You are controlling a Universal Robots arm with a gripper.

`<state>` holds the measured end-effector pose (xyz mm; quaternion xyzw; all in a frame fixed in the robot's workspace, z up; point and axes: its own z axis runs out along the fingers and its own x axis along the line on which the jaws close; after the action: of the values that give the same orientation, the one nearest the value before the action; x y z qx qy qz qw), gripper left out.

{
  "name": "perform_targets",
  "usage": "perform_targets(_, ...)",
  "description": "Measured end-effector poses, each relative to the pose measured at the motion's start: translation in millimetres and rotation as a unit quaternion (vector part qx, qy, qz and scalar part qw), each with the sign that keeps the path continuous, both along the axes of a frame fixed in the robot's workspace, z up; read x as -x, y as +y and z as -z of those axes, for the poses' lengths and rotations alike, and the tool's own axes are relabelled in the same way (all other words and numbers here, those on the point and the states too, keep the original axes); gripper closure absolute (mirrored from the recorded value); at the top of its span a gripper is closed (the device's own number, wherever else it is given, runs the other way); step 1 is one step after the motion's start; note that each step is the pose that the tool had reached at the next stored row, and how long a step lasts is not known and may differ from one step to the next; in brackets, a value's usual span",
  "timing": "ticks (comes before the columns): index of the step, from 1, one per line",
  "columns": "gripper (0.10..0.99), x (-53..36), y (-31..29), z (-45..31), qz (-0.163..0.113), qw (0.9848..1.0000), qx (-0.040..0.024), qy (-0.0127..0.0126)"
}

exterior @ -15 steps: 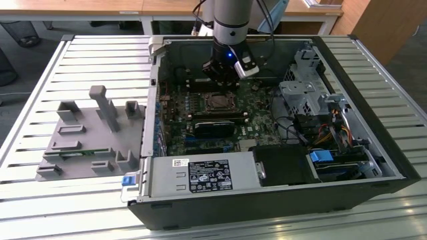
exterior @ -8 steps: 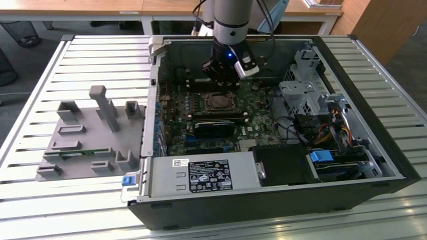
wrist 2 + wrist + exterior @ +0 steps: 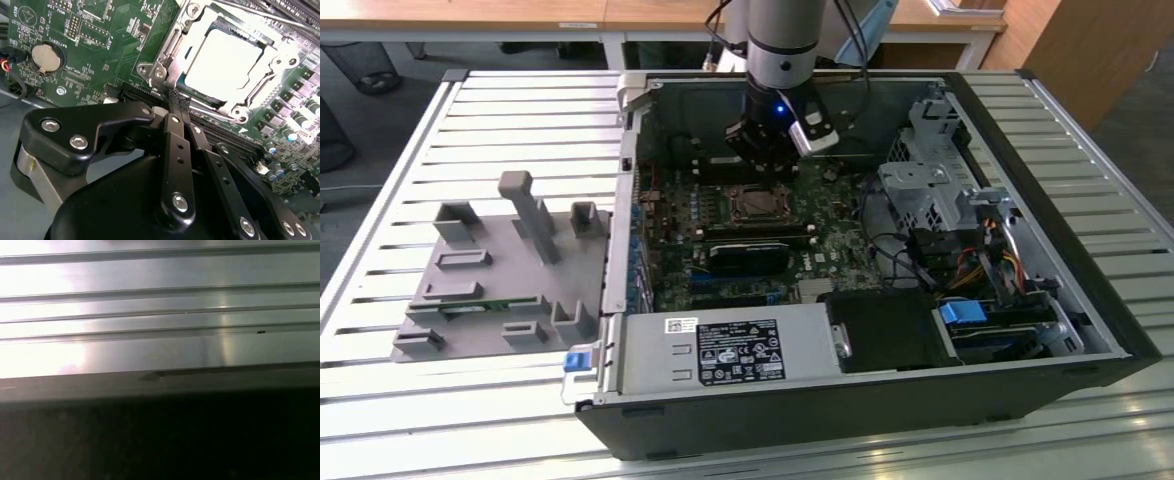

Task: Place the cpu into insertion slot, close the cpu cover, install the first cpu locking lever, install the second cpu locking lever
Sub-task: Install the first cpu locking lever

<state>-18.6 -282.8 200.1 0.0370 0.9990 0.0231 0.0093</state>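
Note:
The cpu [image 3: 224, 61] lies flat in the insertion slot [image 3: 754, 205], its pale metal face glaring bright. The cpu cover [image 3: 281, 54] lies down over it, its silvery frame around the chip's edges. A thin wire locking lever [image 3: 212, 114] runs along the socket side nearest my fingers, and another lever [image 3: 260, 17] runs along the far side. My gripper [image 3: 177, 101] is shut, its tips together right at the socket's corner, touching or almost touching the near lever. In the exterior view the gripper [image 3: 761, 168] hangs just behind the socket.
The open computer case [image 3: 1121, 330] lies on a slatted metal table [image 3: 150, 305]. A black card [image 3: 750, 255] and long slots sit in front of the socket. Drive cages and cables [image 3: 947, 200] fill the exterior view's right. A grey fixture [image 3: 494, 270] stands on the left.

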Motion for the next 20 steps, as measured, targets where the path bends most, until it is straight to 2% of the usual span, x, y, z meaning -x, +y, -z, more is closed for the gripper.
perform_targets(6, 0.980, -0.2, 0.2, 3.3, 0.000, 1.0000, 0.0007, -0.0003)
perform_targets(12, 0.980, -0.2, 0.0, 3.3, 0.000, 1.0000, 0.0014, -0.0001)
perform_targets(18, 0.980, -0.1, 0.0, -11.1, 0.000, 1.0000, 0.0015, 0.0000)
perform_targets(20, 0.980, -0.2, -0.1, -11.9, 0.000, 1.0000, 0.0014, -0.0001)
